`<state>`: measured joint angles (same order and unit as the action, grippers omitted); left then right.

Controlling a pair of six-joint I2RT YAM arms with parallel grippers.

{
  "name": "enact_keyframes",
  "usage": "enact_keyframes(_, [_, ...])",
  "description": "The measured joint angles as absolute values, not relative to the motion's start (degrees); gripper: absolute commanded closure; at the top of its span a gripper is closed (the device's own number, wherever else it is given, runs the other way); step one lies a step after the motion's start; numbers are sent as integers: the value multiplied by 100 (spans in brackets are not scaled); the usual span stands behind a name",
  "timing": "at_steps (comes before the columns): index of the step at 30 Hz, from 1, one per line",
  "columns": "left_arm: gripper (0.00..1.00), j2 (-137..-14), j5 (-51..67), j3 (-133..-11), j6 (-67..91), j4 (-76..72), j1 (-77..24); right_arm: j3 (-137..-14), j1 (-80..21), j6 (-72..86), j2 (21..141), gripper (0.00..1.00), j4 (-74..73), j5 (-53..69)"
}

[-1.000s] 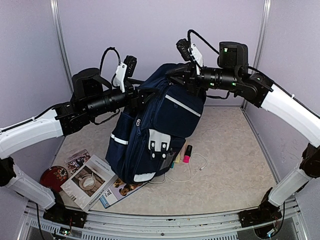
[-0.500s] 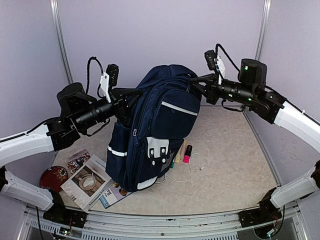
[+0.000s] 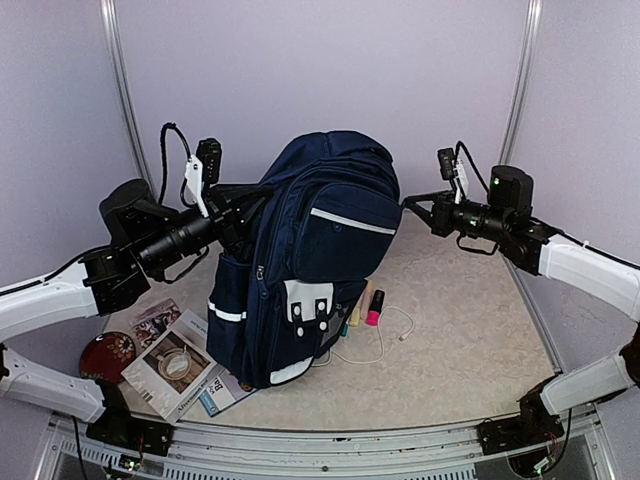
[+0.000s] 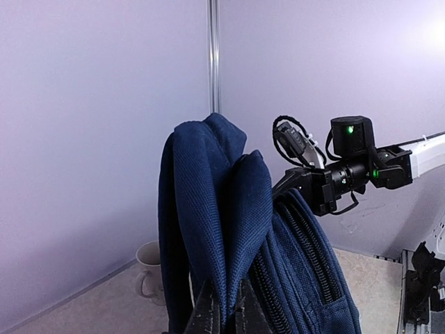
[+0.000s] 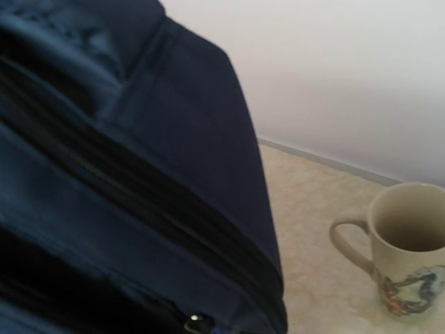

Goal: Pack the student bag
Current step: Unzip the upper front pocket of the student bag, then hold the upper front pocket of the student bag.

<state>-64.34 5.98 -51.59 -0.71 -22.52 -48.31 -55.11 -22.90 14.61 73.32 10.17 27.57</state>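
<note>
surface: beige speckled table [image 3: 470, 300] | centre: student bag [image 3: 310, 270] standing upright | near-left: overlapping magazines [image 3: 180, 365] touching its foot, dark red disc [image 3: 107, 352] beside them | right of bag: pink-ended marker [image 3: 373, 316], white cable [image 3: 385, 345] | behind bag: cream mug [image 5: 403, 250]

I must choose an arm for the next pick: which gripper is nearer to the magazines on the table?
Left. The left gripper pinches the left side of the student bag, above and behind the magazines; the right gripper is beyond the bag, by its right side.
</note>
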Motion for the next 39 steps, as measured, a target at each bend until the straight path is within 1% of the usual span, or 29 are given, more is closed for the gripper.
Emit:
enact_keyframes(3, [100, -6355, 690, -5094, -73, -2268, -4829, -5634, -2272, 1492, 7452, 100, 1024, 2926])
enact_keyframes(4, [94, -6329, 781, -5076, -82, -2265, -4829, -5728, -2272, 1483, 7472, 100, 961, 2965])
enact_keyframes(5, [78, -6309, 921, -5070, -104, -2257, -4821, -5857, -2272, 1459, 7485, 100, 860, 2993])
enact_keyframes(6, [65, -6298, 1055, -5068, -143, -2248, -4818, -6023, -2272, 1428, 7494, 100, 714, 3024])
enact_keyframes(8, [55, -6259, 1431, -5070, -246, -2171, -4831, -6388, -2272, 1315, 7502, 100, 403, 3055])
enact_keyframes(10, [37, -6215, 1730, -5068, -325, -2025, -4882, -6829, -2274, 1170, 7505, 100, 121, 3017])
enact_keyframes(11, [30, -6200, 1793, -5070, -388, -1966, -4906, -7017, -2281, 1107, 7505, 100, 19, 3000])
enact_keyframes(12, [24, -6184, 1835, -5070, -423, -1900, -4934, -7288, -2307, 1007, 7505, 100, -141, 2965])
enact_keyframes(15, [12, -6184, 1861, -5074, -504, -1761, -4947, -7806, -2504, 825, 7505, 100, -377, 2926])
enact_keyframes(16, [6, -6217, 1859, -5092, -513, -1712, -4950, -7894, -2587, 788, 7505, 100, -408, 2915])
enact_keyframes(17, [2, -6287, 1857, -5153, -506, -1653, -4952, -7981, -2714, 727, 7505, 100, -405, 2836])
enact_keyframes(23, [1, -7249, 1791, -6075, -322, -1216, -5118, -8095, -3450, 561, 7601, 100, -373, 2545])
enact_keyframes(27, [3, -7561, 1490, -6272, -132, -1105, -5116, -8084, -3594, 554, 7695, 100, -346, 2421])
enact_keyframes(29, [8, -7629, 1380, -6294, -60, -1105, -5050, -8084, -3588, 550, 7697, 100, -349, 2355])
enact_keyframes(31, [17, -7669, 1304, -6294, 5, -1105, -4991, -8084, -3597, 541, 7699, 100, -351, 2346])
enact_keyframes(32, [26, -7682, 1299, -6294, 21, -1111, -4984, -8084, -3597, 543, 7699, 100, -349, 2349])
enact_keyframes(33, [39, -7697, 1304, -6294, 43, -1122, -4980, -8084, -3597, 543, 7703, 100, -349, 2351])
enact_keyframes(34, [55, -7714, 1313, -6294, 75, -1149, -4982, -8084, -3597, 543, 7703, 100, -346, 2357])
enact_keyframes(36, [91, -7771, 1356, -6298, 110, -1225, -4987, -8084, -3599, 543, 7714, 100, -329, 2370])
enact_keyframes(37, [100, -7811, 1393, -6305, 126, -1243, -4989, -8084, -3599, 543, 7717, 100, -322, 2370])
enact_keyframes(39, [100, -7867, 1450, -6311, 145, -1253, -4993, -8082, -3599, 541, 7723, 100, -331, 2322])
